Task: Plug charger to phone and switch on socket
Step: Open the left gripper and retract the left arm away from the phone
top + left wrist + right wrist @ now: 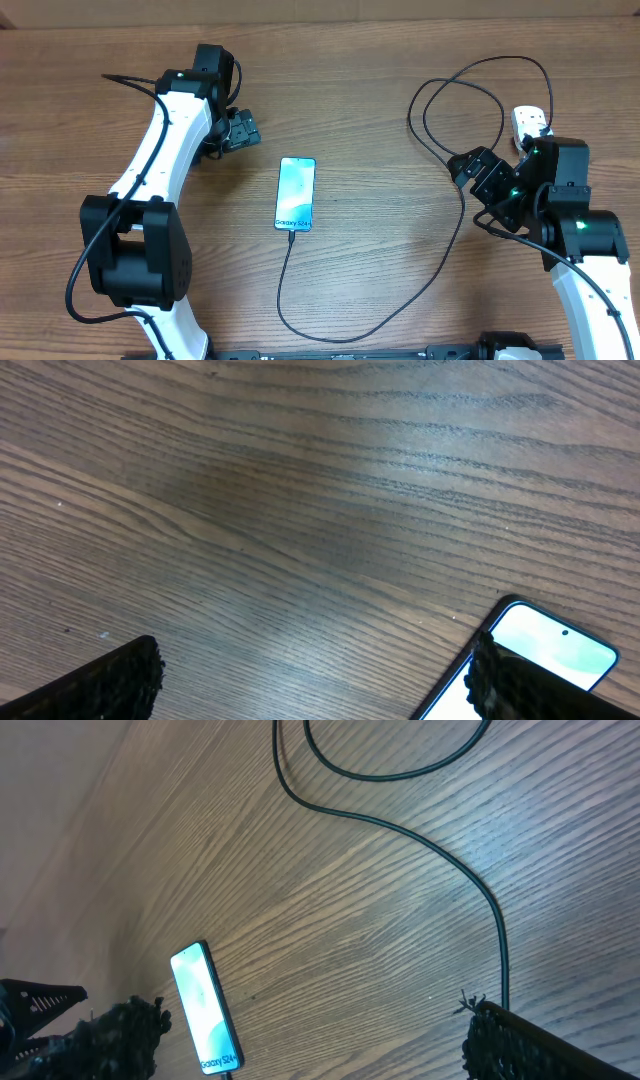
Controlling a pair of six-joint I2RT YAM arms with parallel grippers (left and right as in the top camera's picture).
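The phone (296, 193) lies flat mid-table with its blue-teal screen up. It also shows in the left wrist view (540, 650) and the right wrist view (205, 1007). The black charger cable (440, 270) sits in the phone's near end, loops along the front and runs right and up toward the white socket (529, 122), partly hidden by my right arm. It also shows in the right wrist view (440, 855). My left gripper (240, 130) is open and empty, left of and beyond the phone. My right gripper (478, 172) is open and empty beside the cable.
The cable forms large loops (470, 85) on the table at the back right, next to the socket. The table's far edge (320, 22) runs along the top of the overhead view.
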